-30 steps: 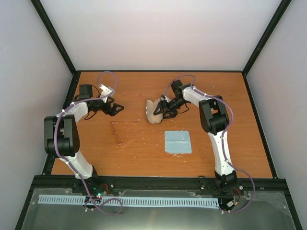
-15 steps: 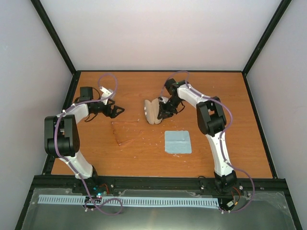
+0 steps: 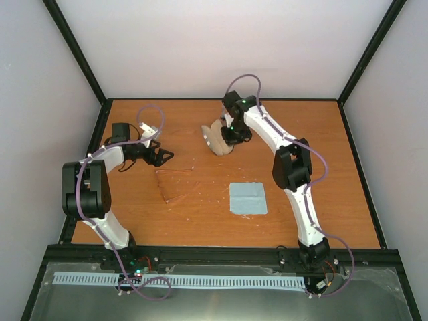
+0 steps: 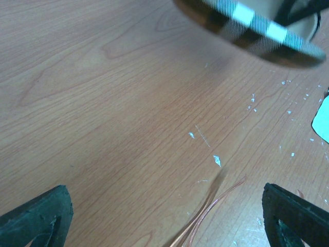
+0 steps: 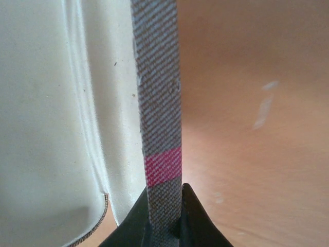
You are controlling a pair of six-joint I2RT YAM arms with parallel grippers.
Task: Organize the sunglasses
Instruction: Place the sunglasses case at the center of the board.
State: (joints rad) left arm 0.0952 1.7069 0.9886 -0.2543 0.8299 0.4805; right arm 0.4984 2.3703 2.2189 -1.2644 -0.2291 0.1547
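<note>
Sunglasses (image 3: 175, 184) lie left of centre on the table (image 3: 321, 154), just near of the left gripper (image 3: 162, 155), whose jaws stand wide apart and empty. The right gripper (image 3: 227, 136), farther right, pinches the case (image 3: 215, 140) rim. The thin amber frame is faint against the wood, its lenses indistinct.

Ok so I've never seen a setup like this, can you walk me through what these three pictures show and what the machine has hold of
These are two robot arms, the left arm and the right arm, bolted at the near edge of a wooden table. The wide picture looks down from above. The other two come from a camera on each wrist. On the table lie thin amber sunglasses and a blue-grey cloth, and an open striped case is held up above it. The right gripper is pinched shut on the case's fabric rim, seen close up between its fingers. The left gripper is open and holds nothing.
</note>
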